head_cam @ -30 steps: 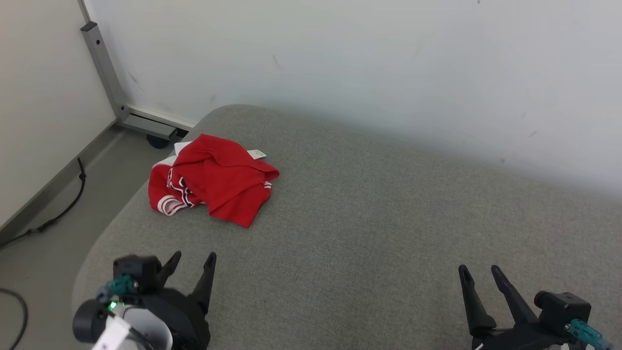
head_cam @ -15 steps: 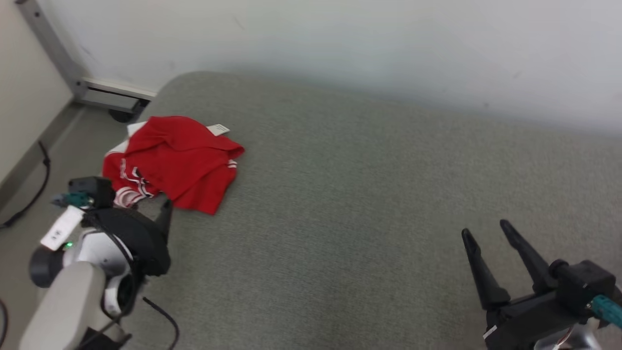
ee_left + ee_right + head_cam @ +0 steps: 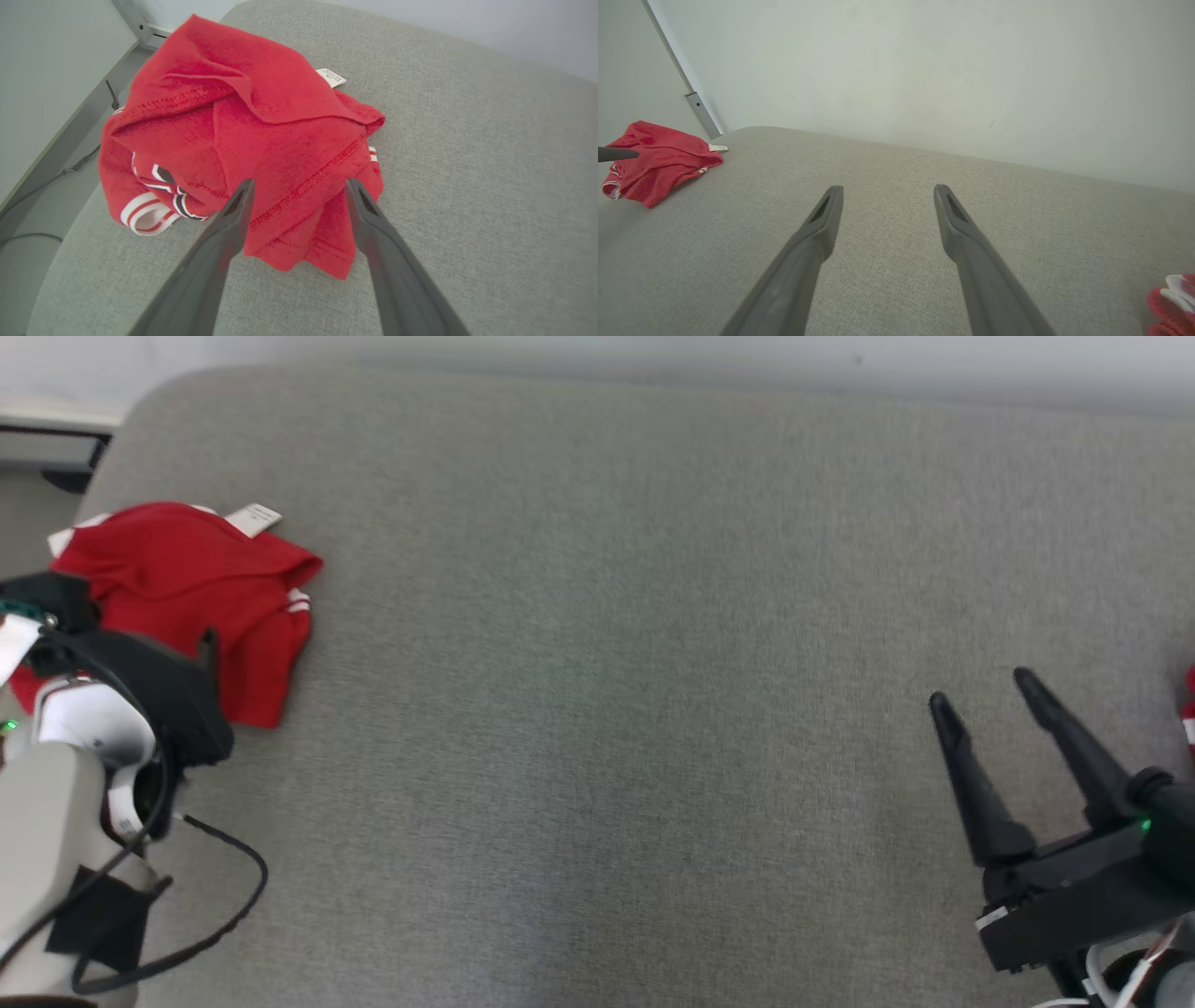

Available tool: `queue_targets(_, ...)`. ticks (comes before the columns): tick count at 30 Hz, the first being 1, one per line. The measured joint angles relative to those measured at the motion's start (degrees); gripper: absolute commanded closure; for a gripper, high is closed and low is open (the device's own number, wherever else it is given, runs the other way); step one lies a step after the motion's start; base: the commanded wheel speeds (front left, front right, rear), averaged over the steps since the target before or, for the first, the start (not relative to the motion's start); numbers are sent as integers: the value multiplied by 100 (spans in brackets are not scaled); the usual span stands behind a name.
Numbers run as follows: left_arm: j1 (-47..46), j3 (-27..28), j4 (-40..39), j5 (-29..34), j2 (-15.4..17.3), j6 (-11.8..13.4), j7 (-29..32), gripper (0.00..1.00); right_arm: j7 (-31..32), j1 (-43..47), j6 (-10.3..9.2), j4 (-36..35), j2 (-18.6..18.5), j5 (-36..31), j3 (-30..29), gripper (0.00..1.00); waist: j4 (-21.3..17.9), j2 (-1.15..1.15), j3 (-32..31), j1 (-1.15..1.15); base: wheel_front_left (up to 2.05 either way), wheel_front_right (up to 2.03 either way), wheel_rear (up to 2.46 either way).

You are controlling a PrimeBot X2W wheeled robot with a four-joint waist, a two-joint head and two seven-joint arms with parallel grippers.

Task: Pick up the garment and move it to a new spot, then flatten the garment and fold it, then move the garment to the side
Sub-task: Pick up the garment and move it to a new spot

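Garment: red garment (image 3: pixel 261 126), crumpled in a loose heap with folds lying over one another. A white ribbed cuff with red stripes and some dark-and-white trim show at its left side in the left wrist view.
Tag: small white tag (image 3: pixel 331 77) sticking out at the garment's far edge.
Location: on the grey cushion (image 3: pixel 597 616), at its far left rounded corner, close to the cushion's edge.
Left gripper: left gripper (image 3: pixel 300 184) has its fingers spread wide and grasps nothing. The tips are over the garment's near hem; cannot tell whether they touch the fabric.
Right gripper: right gripper (image 3: pixel 980 689) is spread wide and empty, over bare cushion on the right, well apart from the garment.
Second fabric piece: red-and-white fabric piece (image 3: pixel 1169 303) at the cushion's right side, mostly cut off.
Surroundings: pale wall (image 3: pixel 924 70) behind the cushion; grey metal post (image 3: pixel 703 114) by the left corner; dark cable (image 3: pixel 70 168) on the floor.
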Motion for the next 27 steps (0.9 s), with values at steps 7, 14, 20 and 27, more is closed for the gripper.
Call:
queue_targets(7, -586, 36, 446, 258, 20, 110, 2, 0, 213, -238, -80, -311, -143, -20, -198, 0, -188, 0, 630, 1, 0, 0, 0)
queue_targets(14, -897, 52, 910, 528, 63, 163, -2, 0, 383, -342, -101, -354, -175, -23, -201, 0, -251, 0, 1053, 0, 0, 0, 0)
queue_targets(20, -1106, 66, 1267, 528, 45, 175, 47, 100, 480, -483, -107, -328, -175, -24, -164, 0, -258, -1, 1095, -1, 0, 0, 0)
queue_targets(27, -1150, 15, 1523, 579, -248, 205, -91, 100, 472, -493, -151, -54, -75, 13, -122, 0, -209, -1, 909, -1, 0, 0, 0)
